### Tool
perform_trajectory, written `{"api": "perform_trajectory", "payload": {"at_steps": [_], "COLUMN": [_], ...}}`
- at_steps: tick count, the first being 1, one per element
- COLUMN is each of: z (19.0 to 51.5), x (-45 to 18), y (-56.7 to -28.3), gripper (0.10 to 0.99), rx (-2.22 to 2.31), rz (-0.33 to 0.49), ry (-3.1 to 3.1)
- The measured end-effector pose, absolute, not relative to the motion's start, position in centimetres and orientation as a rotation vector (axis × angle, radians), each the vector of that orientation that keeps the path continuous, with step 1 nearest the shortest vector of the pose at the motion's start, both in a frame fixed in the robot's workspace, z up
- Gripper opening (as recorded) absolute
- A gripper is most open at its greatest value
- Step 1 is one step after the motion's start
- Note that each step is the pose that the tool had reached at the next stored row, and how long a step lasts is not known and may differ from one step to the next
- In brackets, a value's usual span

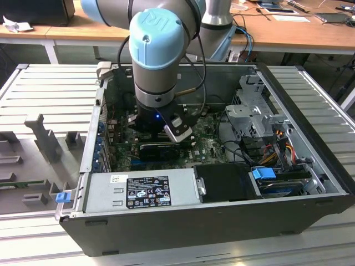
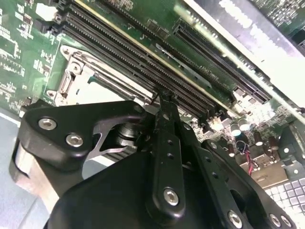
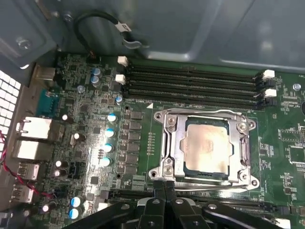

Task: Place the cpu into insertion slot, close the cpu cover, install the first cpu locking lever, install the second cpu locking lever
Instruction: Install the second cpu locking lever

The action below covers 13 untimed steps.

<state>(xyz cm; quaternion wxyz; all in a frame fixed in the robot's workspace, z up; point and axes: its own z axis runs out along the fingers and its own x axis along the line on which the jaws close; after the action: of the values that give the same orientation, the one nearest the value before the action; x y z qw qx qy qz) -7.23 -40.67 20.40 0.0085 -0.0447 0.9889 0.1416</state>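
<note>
Hovering low over the board, the gripper (image 3: 164, 191) has its fingers pressed together, pinching nothing, the tips just beside the socket's near edge. The cpu (image 3: 206, 145) sits in the slot (image 3: 240, 151), pale top showing through the cover (image 3: 171, 143), which lies flat around it. The 4 memory slots (image 3: 190, 83) run parallel on the far side, away from the tips. In the exterior view the arm's wrist hides the socket; the levers' positions are hard to make out.
</note>
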Motion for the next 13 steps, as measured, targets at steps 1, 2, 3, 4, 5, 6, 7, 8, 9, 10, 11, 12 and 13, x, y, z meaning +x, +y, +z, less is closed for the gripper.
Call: {"api": "perform_trajectory", "payload": {"at_steps": [1, 2, 3, 4, 5, 6, 7, 8, 9, 10, 11, 12, 13], "z": [20.3, 20.3, 20.1, 20.0, 19.9, 19.8, 19.7, 19.6, 19.5, 19.4, 19.3, 19.2, 19.2], "x": [-7.3, -7.3, -7.3, -7.4, -7.4, -7.4, -7.4, -7.5, -7.6, -7.7, -7.8, -7.8, -7.8], "y": [-40.7, -40.7, -40.7, -40.7, -40.7, -40.7, -40.7, -40.7, -40.7, -40.7, -40.7, -40.6, -40.6], "gripper": [0.106, 0.106, 0.106, 0.106, 0.106, 0.106, 0.106, 0.106, 0.106, 0.106, 0.106, 0.106, 0.106], "rx": [-0.14, -0.141, -0.141, -0.141, -0.141, -0.141, -0.141, -0.141, -0.141, -0.141, -0.142, -0.142, -0.142], "rz": [0.457, 0.464, 0.471, 0.474, 0.478, 0.482, 0.487, 0.493, 0.504, 0.517, 0.527, 0.529, 0.53], "ry": [3.087, 3.086, 3.085, 3.084, 3.084, 3.083, 3.082, 3.081, 3.079, 3.076, 3.074, 3.073, 3.073]}}
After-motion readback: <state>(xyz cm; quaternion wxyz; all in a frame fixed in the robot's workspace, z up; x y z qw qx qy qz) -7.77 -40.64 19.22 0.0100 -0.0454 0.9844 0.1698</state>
